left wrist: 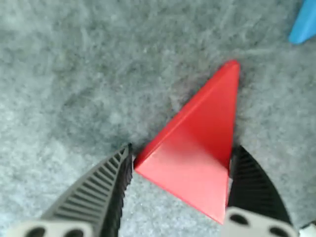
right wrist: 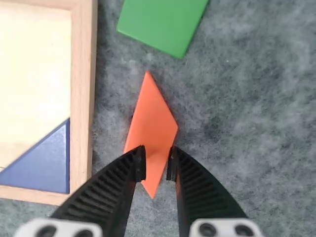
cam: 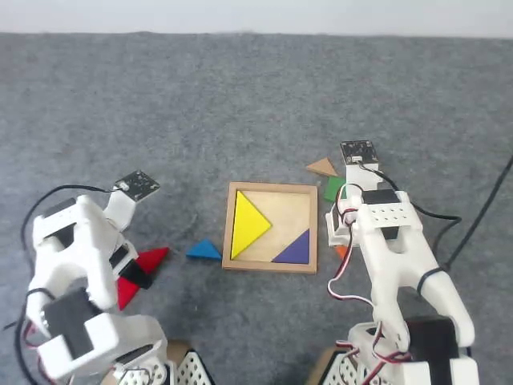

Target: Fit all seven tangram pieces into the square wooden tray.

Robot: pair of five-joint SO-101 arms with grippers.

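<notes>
Left of the wooden tray (cam: 271, 188), on the grey carpet (cam: 240, 104), my left gripper (left wrist: 181, 154) is open around the red triangle (left wrist: 197, 148), with one ribbed finger (left wrist: 111, 182) at the corner and the other against the long edge. I judge the fingers span the piece but do not grip it yet.

On the tray's other side my right gripper (right wrist: 155, 157) sits over the pointed near end of the orange piece (right wrist: 152, 118); whether it pinches the piece or only hangs above it, I cannot tell. The orange piece lies flat just beside the tray's rim, so I would guess it is the next to go in from that side.

The tray lies between my two arms. It is square and of light wood, with a raised rim and a pale floor. A big yellow triangle (cam: 247, 223) fills its left part and a purple triangle (cam: 294, 249) sits in the near right corner, both flat; the rest of the floor shows bare wood.

Outside it, a small blue triangle (cam: 203, 251) rests between the red one and the tray; the green piece (right wrist: 163, 22) lies just beyond the orange one; and a tan triangle (cam: 322, 167) lies a little farther off. By my count two pieces are in and five are left.
</notes>
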